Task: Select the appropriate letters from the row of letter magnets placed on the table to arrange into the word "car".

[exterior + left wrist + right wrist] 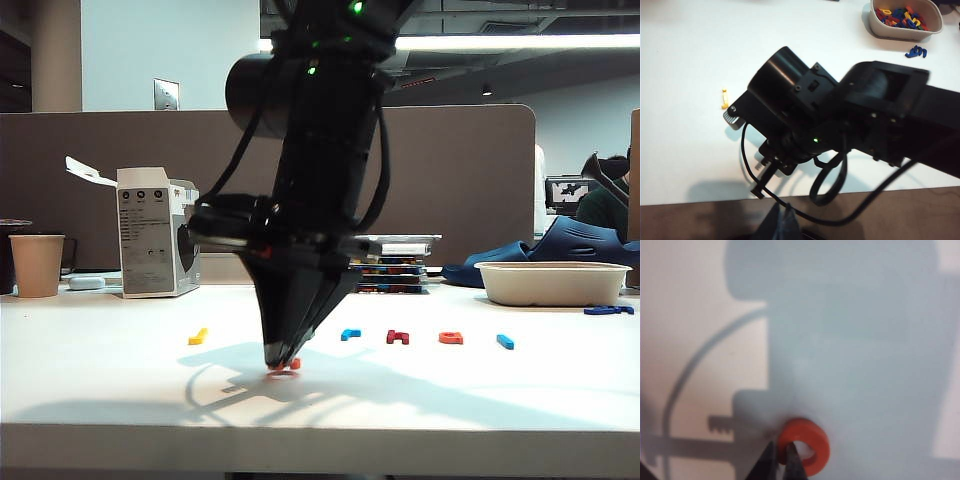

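Note:
My right gripper [281,360] reaches across to the middle front of the table [100,380], pointing down, shut on the orange "c" [287,366] just at the surface. The right wrist view shows its tips [782,456] pinching the rim of the orange "c" [806,445]. Behind it, the row holds a yellow letter [198,336], a hooked light blue letter [350,334], a dark red one [398,337], the orange "a" [451,338] and a light blue bar [505,342]. The arm hides part of the row. My left gripper [783,223] hangs shut and empty off the table's front edge.
A paper cup [37,264] and a white box [155,245] stand at the back left. A stack of flat items [395,262] sits behind the arm. A tray [552,282] of spare letters is at the back right, with a navy piece [610,310] beside it.

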{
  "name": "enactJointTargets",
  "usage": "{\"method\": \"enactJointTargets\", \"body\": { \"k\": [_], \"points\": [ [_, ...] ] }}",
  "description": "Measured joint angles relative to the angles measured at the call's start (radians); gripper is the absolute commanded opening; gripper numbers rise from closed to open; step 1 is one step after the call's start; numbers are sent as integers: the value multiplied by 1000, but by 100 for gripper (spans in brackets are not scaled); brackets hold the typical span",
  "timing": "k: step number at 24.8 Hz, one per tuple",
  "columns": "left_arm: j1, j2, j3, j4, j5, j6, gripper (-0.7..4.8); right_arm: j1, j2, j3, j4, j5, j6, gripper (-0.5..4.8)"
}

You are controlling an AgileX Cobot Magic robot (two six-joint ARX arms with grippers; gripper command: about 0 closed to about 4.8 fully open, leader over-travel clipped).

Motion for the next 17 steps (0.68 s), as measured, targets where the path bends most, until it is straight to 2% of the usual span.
{"method": "enactJointTargets", "body": {
  "k": [6, 9, 13, 17],
  "points": [
    [0, 0, 0, 0, 0, 0, -5, -26, -34, 0, -22, 6, -101, -7],
    [0, 0, 0, 0, 0, 0, -6, -30, -69, -2, -44, -1, -214, -7],
    [0, 0, 0, 0, 0, 0, -5, -34, -92, -2, -73, -87, -375, -7],
    [0, 0, 0, 0, 0, 0, -6, -33, -92, -2, -72, -166, -483, -7]
  ]
}}
